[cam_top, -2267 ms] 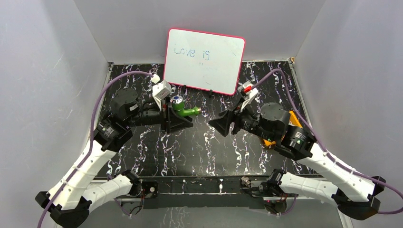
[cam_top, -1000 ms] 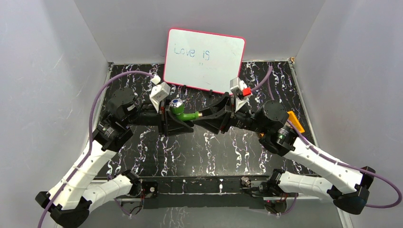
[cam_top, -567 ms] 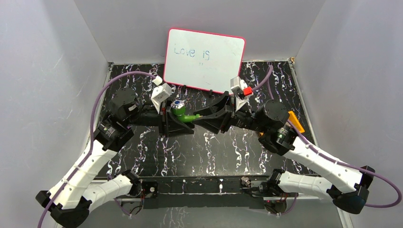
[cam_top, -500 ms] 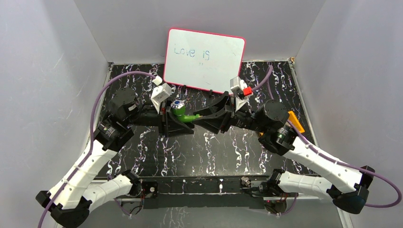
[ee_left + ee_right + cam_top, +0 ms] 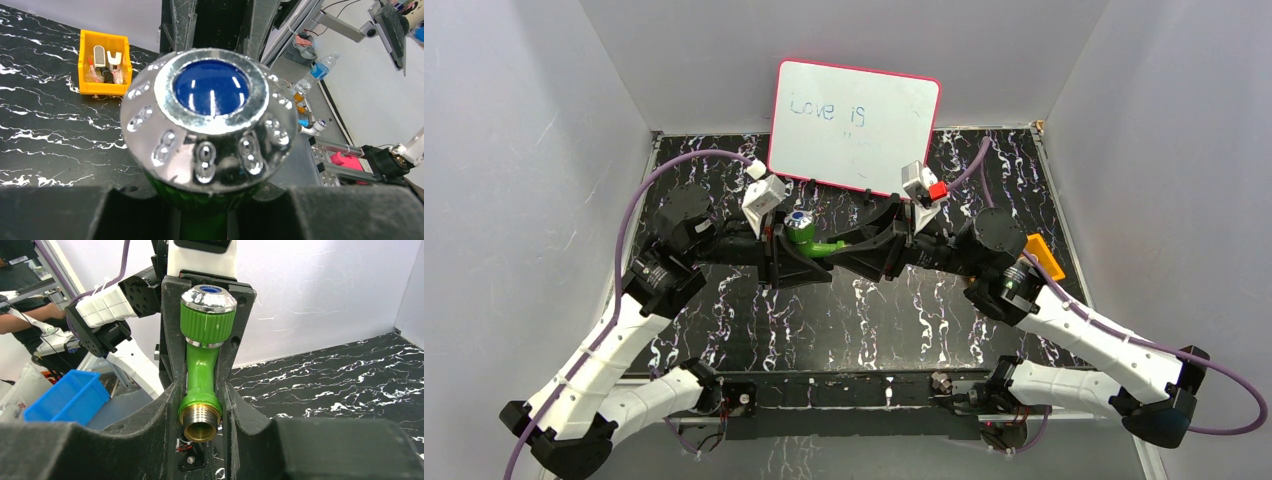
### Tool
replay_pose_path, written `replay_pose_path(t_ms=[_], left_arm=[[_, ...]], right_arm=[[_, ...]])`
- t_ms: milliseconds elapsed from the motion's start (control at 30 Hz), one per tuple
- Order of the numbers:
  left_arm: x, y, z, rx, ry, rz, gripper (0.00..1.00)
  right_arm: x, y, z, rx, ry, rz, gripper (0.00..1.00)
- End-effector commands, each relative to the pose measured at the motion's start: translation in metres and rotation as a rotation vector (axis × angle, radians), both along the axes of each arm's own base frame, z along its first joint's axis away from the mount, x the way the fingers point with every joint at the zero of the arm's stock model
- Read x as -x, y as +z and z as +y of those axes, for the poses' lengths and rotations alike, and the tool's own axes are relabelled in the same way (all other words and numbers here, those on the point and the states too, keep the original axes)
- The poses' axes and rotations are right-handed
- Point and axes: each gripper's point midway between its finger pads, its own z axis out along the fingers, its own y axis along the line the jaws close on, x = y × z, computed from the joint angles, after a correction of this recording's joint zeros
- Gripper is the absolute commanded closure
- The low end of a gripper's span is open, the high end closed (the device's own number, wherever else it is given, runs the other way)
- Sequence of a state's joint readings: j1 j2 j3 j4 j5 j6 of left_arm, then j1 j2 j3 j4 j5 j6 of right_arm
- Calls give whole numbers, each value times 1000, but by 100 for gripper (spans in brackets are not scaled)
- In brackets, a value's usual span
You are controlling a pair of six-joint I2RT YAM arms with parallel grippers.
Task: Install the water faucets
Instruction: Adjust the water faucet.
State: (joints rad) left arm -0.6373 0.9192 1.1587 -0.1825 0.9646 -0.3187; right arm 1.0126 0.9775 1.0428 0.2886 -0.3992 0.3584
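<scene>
We see both arms reaching inward over the marbled table (image 5: 874, 320), forearms low and wrists almost nose to nose in front of the whiteboard (image 5: 854, 125). A couple of seconds ago the right gripper (image 5: 849, 255) hung apart from the green tap (image 5: 804, 233); it has since closed in on it. The left gripper (image 5: 816, 252) pinches the tap's upper body just under the knob (image 5: 210, 115) and holds it clear of the table. The right gripper's fingers press on either side of the threaded end (image 5: 200, 424).
</scene>
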Motion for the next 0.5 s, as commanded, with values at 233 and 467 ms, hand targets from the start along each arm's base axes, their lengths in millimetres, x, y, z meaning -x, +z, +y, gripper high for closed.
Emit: replay_pose_path(t_ms=[233,467], left_arm=[[6,12,1,36,-20,-17,85],[5,12,-1,51,-23,-4,69]], right_arm=[[10,39,-1,-107,53,-24,100],[13,45,3,-153,93,9,100]])
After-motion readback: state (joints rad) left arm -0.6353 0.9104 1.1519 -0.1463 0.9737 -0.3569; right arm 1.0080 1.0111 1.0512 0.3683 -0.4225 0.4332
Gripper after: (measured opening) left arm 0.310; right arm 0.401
